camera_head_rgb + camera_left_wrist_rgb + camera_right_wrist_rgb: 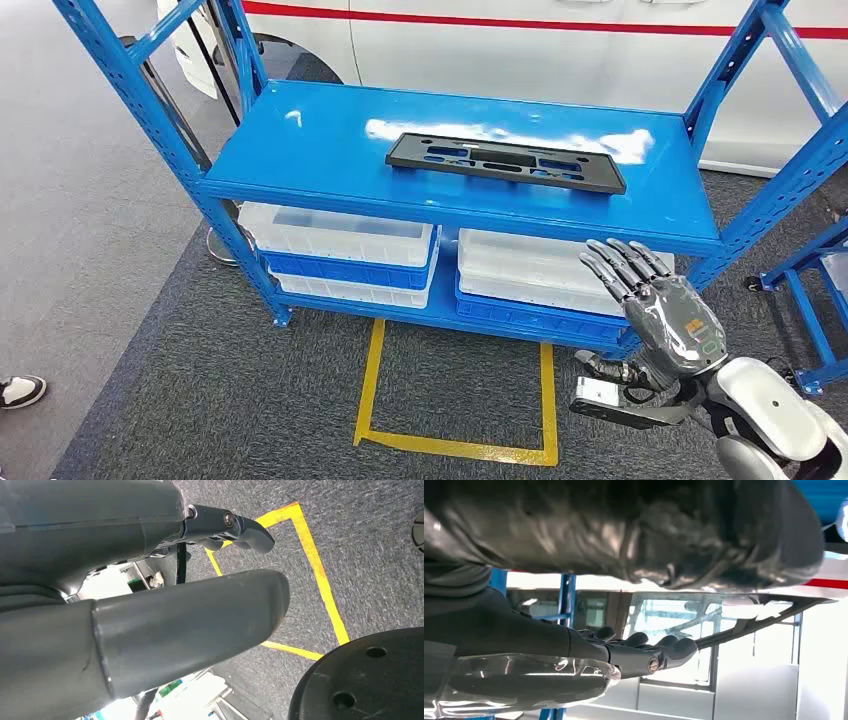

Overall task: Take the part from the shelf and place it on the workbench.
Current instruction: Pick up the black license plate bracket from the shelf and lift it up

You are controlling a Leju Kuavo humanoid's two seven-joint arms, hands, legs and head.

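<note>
A head view looks down on a blue metal shelf [300, 175] that fills the upper and middle part of the frame. On its top deck, right of centre, lies the part [505, 162]: a long, flat, black plastic plate with slots cut through it. Its long axis runs nearly left to right across the frame, the right end sitting slightly lower in the picture, closer to the deck's front edge. It lies flat, and nothing touches it. Below the deck, white and blue bins [340, 250] are stacked on the lower level. On the grey carpet in front of the shelf, a yellow tape outline [455, 445] marks a square at lower centre. The right robot hand [655, 300] rises from the lower right of the frame, back of the hand toward the camera, fingers [620, 265] extended, slightly apart and empty, in front of the shelf's lower level. The part lies above and to the left of it in the picture, past the deck's front edge, with its right end the nearest. The left robot hand [200, 565], seen in its wrist view, hangs over the carpet, its fingers apart and empty. By this reading the right robot hand is the nearer one, and the part has not yet been taken.
</note>
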